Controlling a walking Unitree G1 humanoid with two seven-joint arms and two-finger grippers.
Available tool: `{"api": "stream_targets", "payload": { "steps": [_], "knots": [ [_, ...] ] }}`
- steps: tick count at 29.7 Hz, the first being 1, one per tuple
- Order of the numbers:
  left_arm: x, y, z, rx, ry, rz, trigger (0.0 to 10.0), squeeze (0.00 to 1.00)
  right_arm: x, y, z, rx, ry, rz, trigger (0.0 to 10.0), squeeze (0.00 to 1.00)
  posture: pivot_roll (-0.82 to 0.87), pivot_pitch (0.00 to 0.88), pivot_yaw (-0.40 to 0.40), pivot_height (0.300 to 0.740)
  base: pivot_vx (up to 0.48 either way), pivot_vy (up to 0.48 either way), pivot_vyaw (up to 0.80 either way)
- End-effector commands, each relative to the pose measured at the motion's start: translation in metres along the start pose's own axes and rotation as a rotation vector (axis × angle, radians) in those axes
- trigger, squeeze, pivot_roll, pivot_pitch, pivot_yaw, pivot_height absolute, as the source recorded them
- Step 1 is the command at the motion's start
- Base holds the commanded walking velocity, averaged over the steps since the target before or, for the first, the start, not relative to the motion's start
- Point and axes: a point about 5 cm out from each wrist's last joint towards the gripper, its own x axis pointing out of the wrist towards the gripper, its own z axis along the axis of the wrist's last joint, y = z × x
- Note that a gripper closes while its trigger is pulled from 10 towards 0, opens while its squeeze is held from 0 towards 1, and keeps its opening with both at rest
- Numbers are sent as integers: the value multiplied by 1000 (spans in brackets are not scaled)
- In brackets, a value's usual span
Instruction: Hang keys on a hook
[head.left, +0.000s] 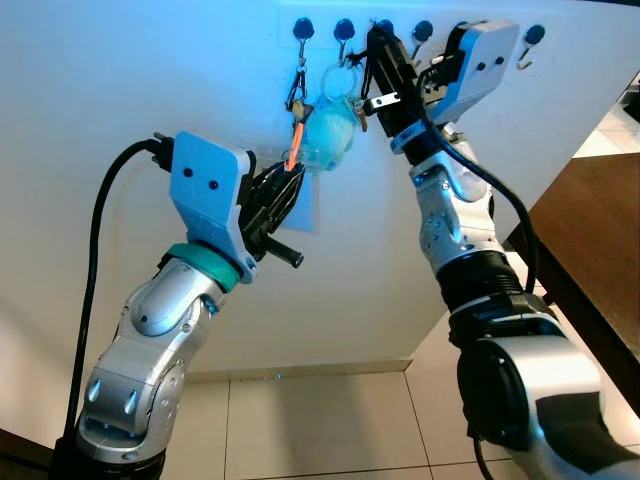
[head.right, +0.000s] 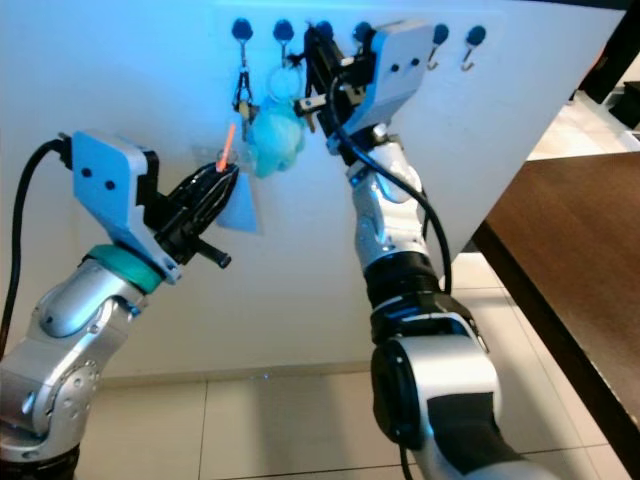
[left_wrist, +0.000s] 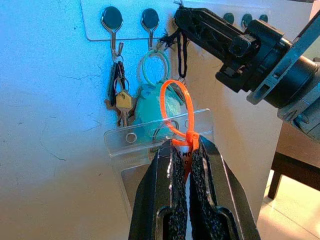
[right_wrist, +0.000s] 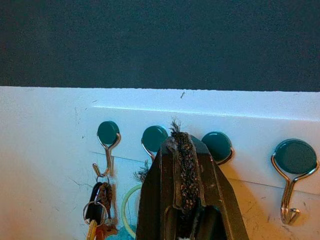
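Left gripper (left_wrist: 186, 150) pinching orange loop (left_wrist: 177, 107), upright

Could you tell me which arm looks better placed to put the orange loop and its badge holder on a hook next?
Probably the left. The left claw is shut on the orange loop of the clear badge holder, just below the hooks. The right claw is up at the hook row, shut, apparently on a black cord.

A plain white wall (head.left: 150, 70) runs across the room, tinted with a cool blue light near its upper part and faintly scuffed. Along its foot runs a pale baseboard (head.left: 300, 372), meeting a floor of large cream tiles (head.left: 330, 425) with thin grout lines. To the right stands dark brown wooden furniture (head.left: 590, 240), its flat top angled away toward brighter tiled floor beyond.
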Motion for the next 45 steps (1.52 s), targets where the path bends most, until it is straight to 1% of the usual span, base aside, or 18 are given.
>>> {"api": "stream_targets", "payload": {
  "steps": [1,13,24,31,45],
  "knots": [
    [0,-3,2,-1,-7,-15,10000,0,4,1,3,0,-8,2,10000,0,108,155,57,740,0,0,0],
    [0,-3,2,-2,-6,-15,10000,0,3,-9,6,-22,-10,-41,10000,0,107,157,61,740,0,0,0],
    [0,-3,2,-3,-4,-17,10000,0,3,-9,9,-30,-26,-36,10000,0,107,158,62,740,0,0,0],
    [0,-3,2,-4,-4,-18,10000,0,-1,-13,5,-33,-7,-56,10000,0,106,158,65,740,0,0,0],
    [0,-3,1,-3,-1,-16,10000,0,-3,-15,2,-41,14,-69,10000,0,108,160,65,740,0,0,0]
  ]
}}
